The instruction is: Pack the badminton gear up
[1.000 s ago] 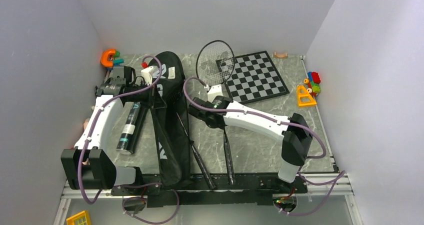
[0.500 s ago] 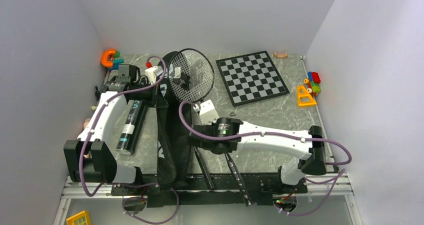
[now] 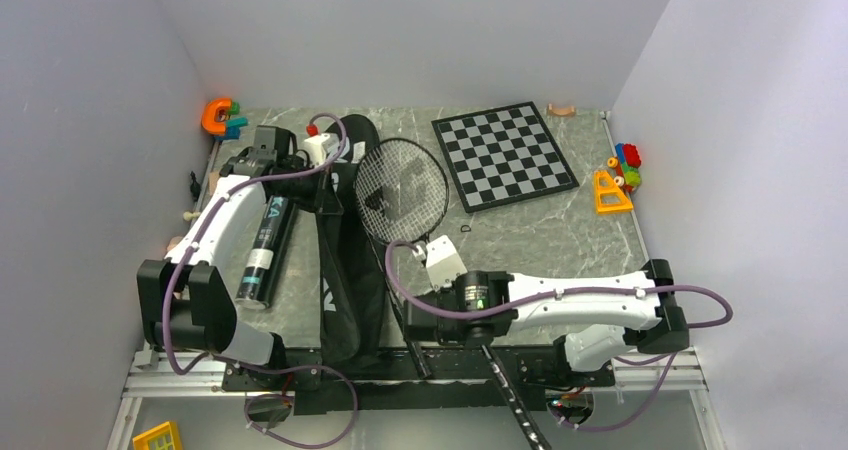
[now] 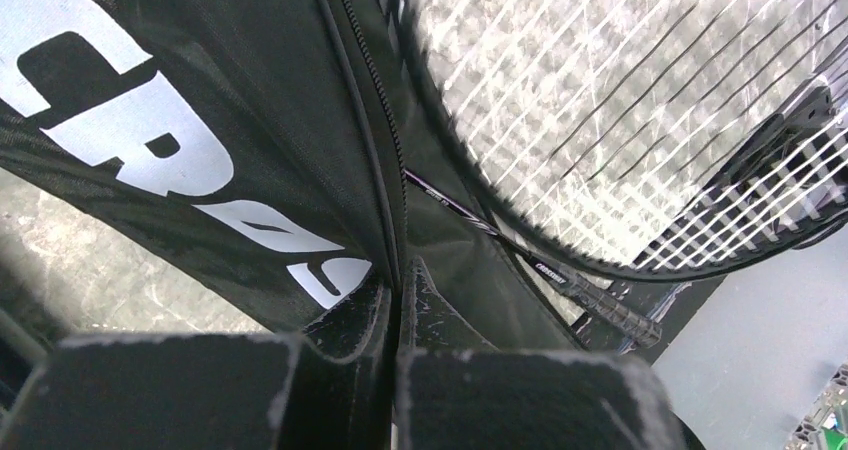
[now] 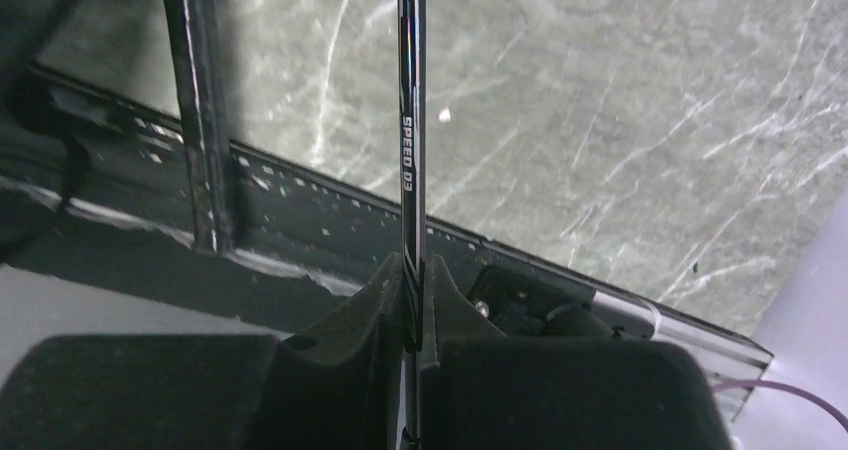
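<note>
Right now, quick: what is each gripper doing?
Left gripper: closed, pinching the edge of the racket bag.
Right gripper: closed on the racket, by its thin shaft.

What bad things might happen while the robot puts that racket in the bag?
The right gripper pinches the racket only by its thin shaft, so it could twist or slip. Its strung head might snag on the zipper of the bag. The left gripper holds just a fold of it, which may pull free.
</note>
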{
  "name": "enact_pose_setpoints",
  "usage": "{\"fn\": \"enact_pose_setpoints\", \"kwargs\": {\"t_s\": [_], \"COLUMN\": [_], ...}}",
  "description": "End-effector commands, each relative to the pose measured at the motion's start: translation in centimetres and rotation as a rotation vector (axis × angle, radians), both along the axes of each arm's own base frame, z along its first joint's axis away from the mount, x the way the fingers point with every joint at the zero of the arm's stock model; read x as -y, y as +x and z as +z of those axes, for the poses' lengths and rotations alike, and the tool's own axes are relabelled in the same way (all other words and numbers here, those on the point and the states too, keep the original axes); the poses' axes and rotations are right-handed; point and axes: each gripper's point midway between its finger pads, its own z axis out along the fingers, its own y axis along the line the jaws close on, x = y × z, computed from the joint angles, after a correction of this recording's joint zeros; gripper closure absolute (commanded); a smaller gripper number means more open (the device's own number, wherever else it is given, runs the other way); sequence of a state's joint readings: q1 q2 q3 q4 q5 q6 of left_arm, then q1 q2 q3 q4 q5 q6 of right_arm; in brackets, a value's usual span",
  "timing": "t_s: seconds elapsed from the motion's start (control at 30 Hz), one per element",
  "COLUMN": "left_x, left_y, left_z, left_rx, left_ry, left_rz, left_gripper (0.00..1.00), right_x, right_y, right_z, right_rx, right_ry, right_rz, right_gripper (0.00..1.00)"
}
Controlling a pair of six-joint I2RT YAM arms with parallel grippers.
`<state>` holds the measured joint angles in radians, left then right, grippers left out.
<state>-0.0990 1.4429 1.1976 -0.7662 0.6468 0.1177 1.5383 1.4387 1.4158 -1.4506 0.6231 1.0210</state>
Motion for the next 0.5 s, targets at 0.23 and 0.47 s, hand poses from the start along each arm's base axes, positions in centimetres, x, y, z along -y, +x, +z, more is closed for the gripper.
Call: {"fn": "enact_pose_setpoints", "kwargs": {"t_s": [0.23,0.47], "left_x": [2.3,2.3], "left_y": [1.8,1.2], "left_z": [2.8,3.1], "left_rx": [0.107,0.123], "left_ry": [-0.004,0.002], "left_rz": [-0.06,-0.075], "left_gripper": [1.0,1.0], "right_x": [0.7,-3.2], "right_y": [-5.1,-5.3], "right_z": [-3.6,-5.1], "right_rx": [-0.079,-0.098], "right_ry": [-0.108,-0.081], "right_rz": [0.092,0.193], "right_gripper": [1.0,1.0]}}
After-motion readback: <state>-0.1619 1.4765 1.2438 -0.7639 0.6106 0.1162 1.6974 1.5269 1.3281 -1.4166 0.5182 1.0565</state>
